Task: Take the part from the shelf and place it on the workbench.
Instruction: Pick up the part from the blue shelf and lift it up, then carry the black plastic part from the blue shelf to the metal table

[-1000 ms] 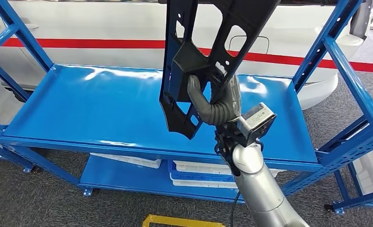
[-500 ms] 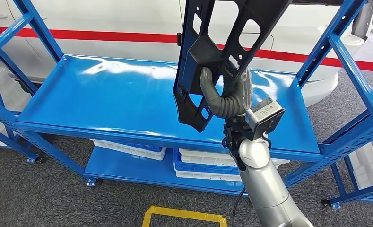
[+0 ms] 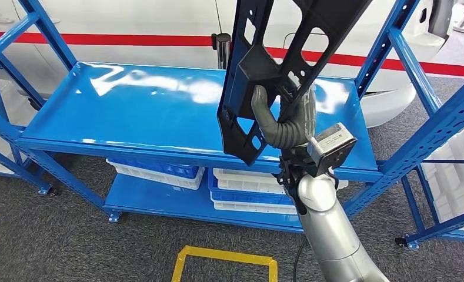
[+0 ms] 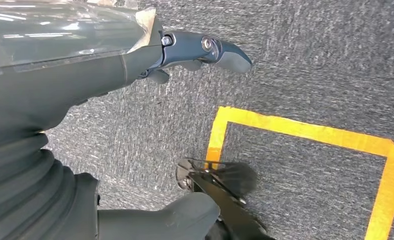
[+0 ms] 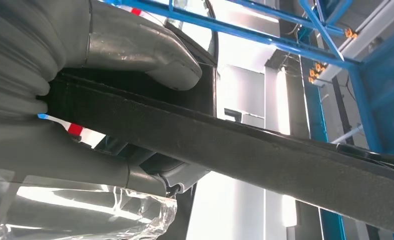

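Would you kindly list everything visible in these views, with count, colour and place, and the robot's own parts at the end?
Part: one, black, perforated plastic, held up in front of the upper shelf.
Shelf rack: one, blue metal, ahead of the robot; its upper shelf is bare and glossy.
Trays: several, white and blue, stacked on the lower shelf.
Vehicle body: one, white with a red barrier belt in front of it, behind the rack.
Floor tape: yellow outline on the grey carpet, in front of the rack.
Second rack: blue, at the right edge.
Right hand: grey, grips the part from below.
Left hand: grey, hangs above the carpet, holding nothing.
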You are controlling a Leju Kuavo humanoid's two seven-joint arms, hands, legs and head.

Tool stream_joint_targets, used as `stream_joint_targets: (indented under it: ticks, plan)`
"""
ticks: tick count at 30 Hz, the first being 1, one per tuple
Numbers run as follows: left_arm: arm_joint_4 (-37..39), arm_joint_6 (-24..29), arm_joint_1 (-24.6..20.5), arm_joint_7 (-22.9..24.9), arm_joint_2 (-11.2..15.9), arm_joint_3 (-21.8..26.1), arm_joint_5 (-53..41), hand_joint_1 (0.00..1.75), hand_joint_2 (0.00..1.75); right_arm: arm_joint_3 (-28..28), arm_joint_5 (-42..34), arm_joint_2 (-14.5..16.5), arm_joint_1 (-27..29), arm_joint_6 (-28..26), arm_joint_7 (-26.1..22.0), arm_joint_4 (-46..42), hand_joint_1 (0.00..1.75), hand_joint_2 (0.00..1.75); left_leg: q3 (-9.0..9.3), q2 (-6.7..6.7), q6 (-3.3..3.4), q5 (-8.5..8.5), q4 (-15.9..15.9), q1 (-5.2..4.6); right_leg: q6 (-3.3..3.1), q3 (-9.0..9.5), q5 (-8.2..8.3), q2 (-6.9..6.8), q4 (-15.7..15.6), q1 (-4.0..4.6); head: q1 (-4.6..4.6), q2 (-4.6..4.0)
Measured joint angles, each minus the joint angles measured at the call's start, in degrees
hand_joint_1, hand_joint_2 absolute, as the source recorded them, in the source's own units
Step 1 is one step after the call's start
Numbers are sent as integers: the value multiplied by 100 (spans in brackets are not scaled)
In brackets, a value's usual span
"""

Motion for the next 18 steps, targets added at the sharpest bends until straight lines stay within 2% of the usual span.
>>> stream_joint_targets:
  ticks: [1,2,3,5,6,7,8,10,11,12,13,14,15,16,17,18]
  plan:
    - [-2,-1,-6,-11,2,0,-2,0,175,2,4,-3,-1,-9,-1,-14,175,175,277,-8,27,58,-406,-11,26,-24,33,-1,1,11,4,0]
    - [-3,-2,-12,-27,4,0,-3,0,175,2,7,-5,-3,-25,-1,-28,175,175,466,-17,54,75,-699,-28,63,-38,67,-4,1,19,8,0]
    - [-5,-2,-16,-44,7,0,-4,0,175,3,9,-9,-4,-41,-2,-42,175,175,563,-24,76,63,-865,-51,105,-48,101,-8,-2,20,9,0]
    - [-5,-3,-10,-74,8,1,-5,0,175,7,11,-27,5,-70,-3,-58,175,175,536,-16,138,124,-946,-84,201,-67,175,-8,-20,30,15,0]
    - [-5,-4,-10,-83,7,1,-8,0,175,9,11,-42,14,-79,-4,-66,175,175,510,0,176,189,-988,-86,227,-106,154,-5,3,32,15,1]
    - [-5,-7,-12,-89,5,1,-14,0,175,13,12,-59,22,-87,-3,-73,175,175,470,14,219,263,-1033,-81,229,-165,82,-3,65,46,26,1]
    - [-5,-9,-16,-94,4,1,-25,0,175,15,12,-75,30,-95,-2,-81,175,175,407,33,258,350,-1073,-73,201,-268,-113,0,275,55,43,2]
    - [-5,-11,-20,-98,4,1,-51,0,175,19,15,-100,63,-107,-1,-92,175,175,261,51,302,486,-1083,-83,135,-500,-597,-5,959,40,81,2]
    - [-5,-11,-20,-99,5,1,-61,0,175,20,19,-111,88,-111,0,-95,175,175,171,60,309,556,-1080,-88,136,-579,-779,-4,1333,31,95,2]
    - [-5,-11,-19,-99,5,0,-65,0,175,21,22,-122,111,-114,-1,-96,175,175,90,65,305,616,-1077,-92,173,-578,-821,-5,1546,26,99,2]
    - [-5,-11,-19,-99,4,-1,-69,0,175,22,26,-131,128,-116,1,-97,175,175,10,69,296,676,-1073,-92,230,-489,-764,-5,1579,23,104,2]
    - [-5,-11,-19,-99,1,-1,-71,0,175,22,27,-138,137,-121,1,-100,175,175,-68,70,280,738,-1070,-92,291,-293,-641,-6,1398,17,108,2]
    - [-5,-11,-19,-99,-2,-2,-73,0,175,23,29,-141,141,-125,2,-107,175,175,-137,70,259,798,-1063,-91,334,-12,-522,-8,1048,7,113,2]
    - [-5,-11,-19,-99,-4,-2,-75,0,175,23,31,-142,140,-130,2,-120,175,175,-200,67,231,851,-1046,-101,344,324,-478,-8,590,2,119,2]
    - [-5,-11,-19,-99,-5,-2,-75,0,175,25,36,-140,142,-134,2,-137,175,175,-245,64,201,904,-1031,-109,322,594,-487,-3,179,11,118,3]
    - [-5,-11,-19,-99,-5,-2,-75,0,175,27,39,-139,143,-142,2,-152,175,175,-272,61,170,953,-1021,-118,286,753,-532,4,-104,25,122,3]
